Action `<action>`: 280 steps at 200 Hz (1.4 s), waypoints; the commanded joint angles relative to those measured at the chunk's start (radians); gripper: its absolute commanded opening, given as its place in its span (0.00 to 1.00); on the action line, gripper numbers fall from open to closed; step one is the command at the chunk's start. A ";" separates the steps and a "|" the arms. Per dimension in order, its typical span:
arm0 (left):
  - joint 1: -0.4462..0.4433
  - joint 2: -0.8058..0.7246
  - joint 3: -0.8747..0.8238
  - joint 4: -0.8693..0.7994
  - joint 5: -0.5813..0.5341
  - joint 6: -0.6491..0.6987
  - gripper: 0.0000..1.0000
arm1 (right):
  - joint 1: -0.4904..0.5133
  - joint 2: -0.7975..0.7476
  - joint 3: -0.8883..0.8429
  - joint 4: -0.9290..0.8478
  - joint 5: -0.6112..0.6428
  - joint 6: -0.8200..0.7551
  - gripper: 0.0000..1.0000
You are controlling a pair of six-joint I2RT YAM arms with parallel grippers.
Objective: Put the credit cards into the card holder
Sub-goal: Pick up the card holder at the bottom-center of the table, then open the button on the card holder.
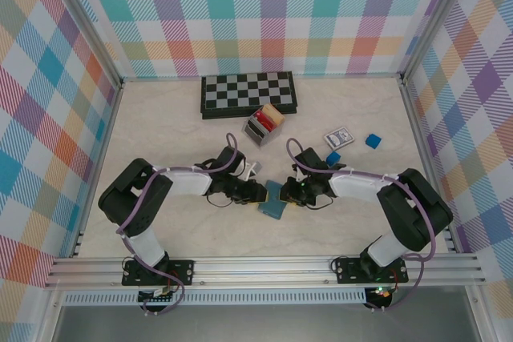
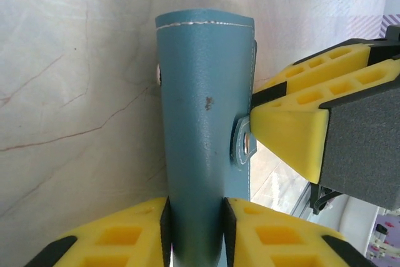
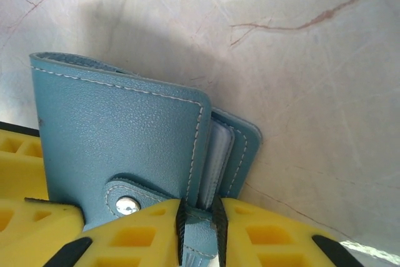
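A teal card holder (image 1: 272, 199), white-stitched, with a silver snap tab (image 3: 128, 204) and pale pockets (image 3: 219, 154) inside, is gripped at the middle of the table (image 1: 160, 118) by the left end effector (image 1: 255, 192) and the right end effector (image 1: 290, 192), both clamped on its edges. Red and tan credit cards (image 1: 269, 118) are stood in a grey open box (image 1: 256, 134) behind.

I see plaid walls (image 1: 272, 14) on three sides, in pastel checks. The tabletop (image 1: 160, 118) is pale marble with brown veins. Aluminium rails (image 1: 264, 266) run along its near edge. Light is even, shadows soft.
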 commanded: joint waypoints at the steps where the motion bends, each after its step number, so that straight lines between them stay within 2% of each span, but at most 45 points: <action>1: -0.019 -0.049 -0.039 0.106 0.008 -0.058 0.24 | -0.001 0.011 0.018 -0.063 0.071 -0.028 0.23; 49: -0.027 -0.070 -0.084 0.190 -0.008 -0.121 0.12 | 0.019 -0.048 0.087 -0.141 0.084 -0.055 0.30; 116: -0.046 -0.080 -0.093 0.248 -0.044 -0.179 0.10 | 0.098 0.008 0.183 -0.202 0.163 -0.022 0.45; 135: -0.047 -0.088 -0.096 0.252 -0.045 -0.183 0.10 | 0.120 0.046 0.203 -0.245 0.236 0.012 0.47; 155: -0.048 -0.104 -0.102 0.263 -0.054 -0.192 0.09 | 0.133 0.082 0.200 -0.219 0.215 0.007 0.46; 162: -0.049 -0.111 -0.106 0.264 -0.059 -0.195 0.09 | 0.141 0.095 0.205 -0.231 0.220 0.006 0.46; 198: -0.048 -0.162 -0.128 0.243 -0.130 -0.192 0.06 | 0.178 0.109 0.223 -0.364 0.346 -0.009 0.27; 213: -0.048 -0.182 -0.140 0.235 -0.158 -0.194 0.04 | 0.178 0.097 0.211 -0.422 0.407 -0.016 0.23; 241: -0.048 -0.200 -0.156 0.220 -0.171 -0.184 0.02 | 0.173 0.061 0.177 -0.482 0.487 -0.030 0.17; 258: -0.049 -0.196 -0.162 0.221 -0.164 -0.187 0.01 | 0.157 0.039 0.147 -0.466 0.478 -0.033 0.13; 280: -0.047 -0.186 -0.164 0.218 -0.158 -0.187 0.01 | 0.151 0.023 0.148 -0.467 0.465 -0.035 0.14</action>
